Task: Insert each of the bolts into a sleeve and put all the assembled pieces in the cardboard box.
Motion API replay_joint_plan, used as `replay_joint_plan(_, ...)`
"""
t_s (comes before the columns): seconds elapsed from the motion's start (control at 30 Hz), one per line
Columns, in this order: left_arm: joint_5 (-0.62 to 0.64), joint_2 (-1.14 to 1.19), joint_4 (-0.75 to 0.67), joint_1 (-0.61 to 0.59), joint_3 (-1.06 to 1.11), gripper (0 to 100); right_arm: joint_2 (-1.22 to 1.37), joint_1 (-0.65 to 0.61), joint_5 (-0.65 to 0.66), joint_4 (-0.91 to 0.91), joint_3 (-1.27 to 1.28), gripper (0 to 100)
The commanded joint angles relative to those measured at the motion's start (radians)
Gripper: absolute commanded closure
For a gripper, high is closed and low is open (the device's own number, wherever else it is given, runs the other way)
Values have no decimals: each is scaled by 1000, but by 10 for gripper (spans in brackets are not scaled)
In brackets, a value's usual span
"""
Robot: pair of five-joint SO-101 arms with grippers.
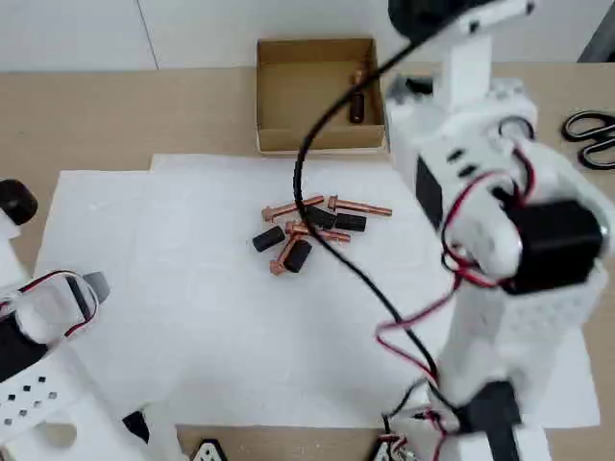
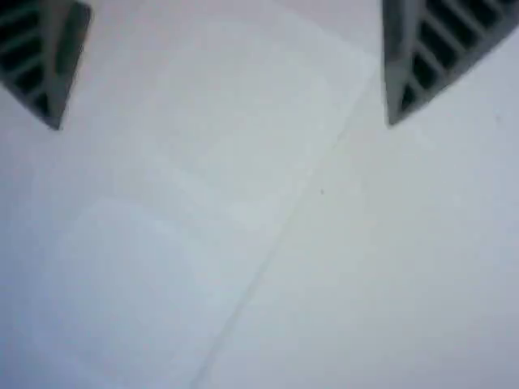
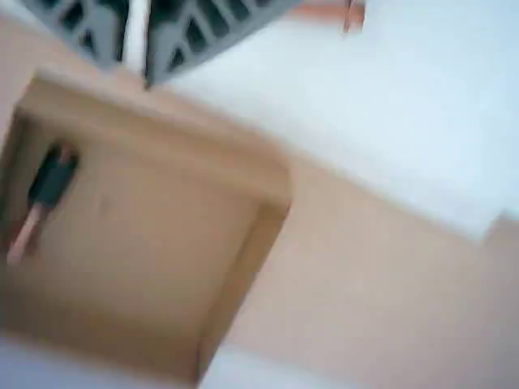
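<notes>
Left gripper (image 2: pixel 223 121) fingers (image 2: pixel 40 65) stand wide apart over the white sheet (image 2: pixel 284 243), holding nothing. Right gripper (image 3: pixel 136 69) fingers (image 3: pixel 203 32) sit nearly together, empty, over the edge of the cardboard box (image 3: pixel 162 154). One assembled piece (image 3: pixel 45 194) lies inside the box. Loose bolts (image 1: pixel 360 206) and sleeves (image 1: pixel 269 238) cluster mid-sheet, near the box.

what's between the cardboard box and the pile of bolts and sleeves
High view: bare white sheet between the cardboard box and the bolts and sleeves; a black cable crosses over it.
</notes>
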Motion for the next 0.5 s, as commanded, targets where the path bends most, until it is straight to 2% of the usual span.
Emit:
replay_joint_plan(0.0, 6, -11, 5, 5, -39, 754, -246, 7, 0, -15, 351, 983)
replay_joint_plan(0.27, 6, -11, 3, 25, -38, 754, -651, 5, 0, -145, 864, 984)
replay_joint_plan(0.47, 5, -11, -5, 126, -24, 754, -825, 2, 6, -444, 1352, 984)
